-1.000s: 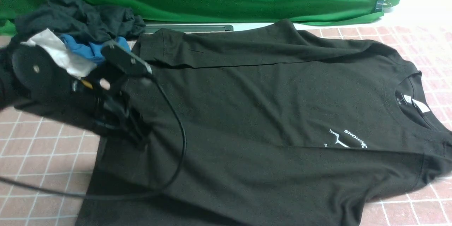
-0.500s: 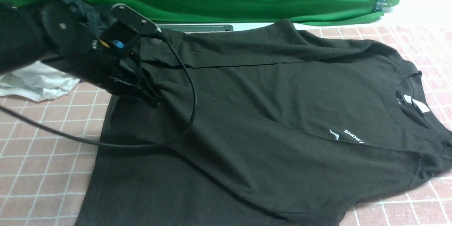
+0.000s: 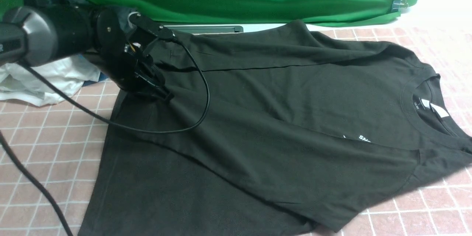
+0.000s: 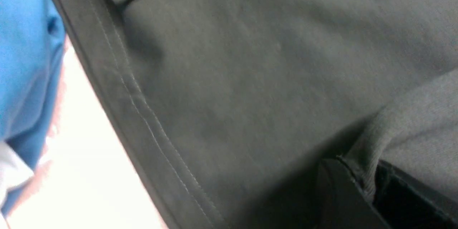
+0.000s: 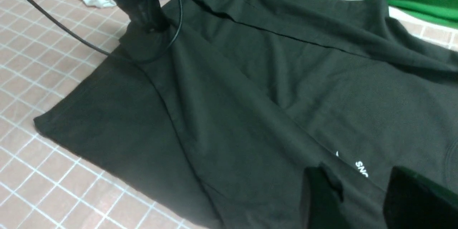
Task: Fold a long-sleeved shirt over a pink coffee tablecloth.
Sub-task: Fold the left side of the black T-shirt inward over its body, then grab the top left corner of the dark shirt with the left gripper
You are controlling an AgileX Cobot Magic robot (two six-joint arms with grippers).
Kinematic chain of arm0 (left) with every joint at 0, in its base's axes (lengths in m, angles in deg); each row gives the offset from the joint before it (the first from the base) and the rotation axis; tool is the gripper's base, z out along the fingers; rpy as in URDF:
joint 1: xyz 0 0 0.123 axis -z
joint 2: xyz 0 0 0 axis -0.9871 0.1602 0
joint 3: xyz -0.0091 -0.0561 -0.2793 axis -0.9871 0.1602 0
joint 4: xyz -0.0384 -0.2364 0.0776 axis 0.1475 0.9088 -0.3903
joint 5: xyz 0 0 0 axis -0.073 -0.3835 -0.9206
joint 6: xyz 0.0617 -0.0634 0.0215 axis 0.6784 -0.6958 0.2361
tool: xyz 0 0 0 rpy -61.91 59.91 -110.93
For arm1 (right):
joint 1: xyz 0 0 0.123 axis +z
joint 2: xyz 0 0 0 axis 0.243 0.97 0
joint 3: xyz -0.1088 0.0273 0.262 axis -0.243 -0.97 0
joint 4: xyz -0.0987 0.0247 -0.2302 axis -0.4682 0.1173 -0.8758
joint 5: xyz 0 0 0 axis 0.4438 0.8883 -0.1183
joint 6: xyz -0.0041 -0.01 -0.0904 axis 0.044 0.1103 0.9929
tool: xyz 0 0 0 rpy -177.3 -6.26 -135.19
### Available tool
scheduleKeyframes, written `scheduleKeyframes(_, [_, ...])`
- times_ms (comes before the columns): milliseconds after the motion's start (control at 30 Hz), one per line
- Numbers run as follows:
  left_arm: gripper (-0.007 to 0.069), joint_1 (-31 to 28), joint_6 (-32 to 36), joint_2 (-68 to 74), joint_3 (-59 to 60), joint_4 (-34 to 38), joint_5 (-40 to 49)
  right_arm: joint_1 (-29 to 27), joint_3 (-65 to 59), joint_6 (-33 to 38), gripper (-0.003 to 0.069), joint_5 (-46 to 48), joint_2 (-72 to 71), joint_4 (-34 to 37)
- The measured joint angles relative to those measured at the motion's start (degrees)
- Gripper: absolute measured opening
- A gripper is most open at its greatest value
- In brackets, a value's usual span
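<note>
Nearest, the right fingers [image 5: 322, 200] stand apart over the long-sleeved shirt [image 3: 276, 118] — gripping nothing. The shirt lies spread on the pink coffee tablecloth [image 3: 44, 147]; farther back, the left fingers [image 3: 160, 92] are closed on its sleeve end.

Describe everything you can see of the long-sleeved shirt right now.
The long-sleeved shirt is black, soft knit by its look, with a crew neck, white neck label and partly hidden white chest lettering. It lies spread on the pink checked tablecloth, collar right, hem left. The far sleeve is folded across the body; the near sleeve crosses diagonally, its end pinched in the left gripper.
</note>
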Motion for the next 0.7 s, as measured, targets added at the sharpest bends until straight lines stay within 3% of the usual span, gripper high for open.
scheduleKeyframes(100, [0.017,0.0,0.0,0.9,-1.1,-0.6,-0.3,0.0,0.0,-0.5,0.0248,-0.4,0.8,0.0])
scheduleKeyframes(333, [0.0507,-0.1,-3.2,0.7,-1.4,-6.0,-1.2,0.0,0.0,-0.7,0.0248,-2.3,1.3,0.0])
scheduleKeyframes(433, [0.0552,-0.1,-7.2,-0.6,-1.4,-6.3,-1.2,0.0,0.0,-0.7,0.0248,-2.4,1.7,0.0])
scheduleKeyframes(567, [0.047,-0.1,-5.1,-3.4,-1.5,-6.1,-2.5,0.0,0.0,-0.7,0.0248,-3.5,3.1,-0.2])
scheduleKeyframes(600, [0.0374,-0.1,-0.3,-4.0,-1.7,-4.8,-3.7,0.0,0.0,-0.7,0.0248,-4.2,4.1,-0.9])
scheduleKeyframes(700, [0.0183,-0.1,10.5,-3.1,-2.7,-0.4,-5.1,0.0,0.3,-0.7,0.0248,-4.5,7.4,-2.8])
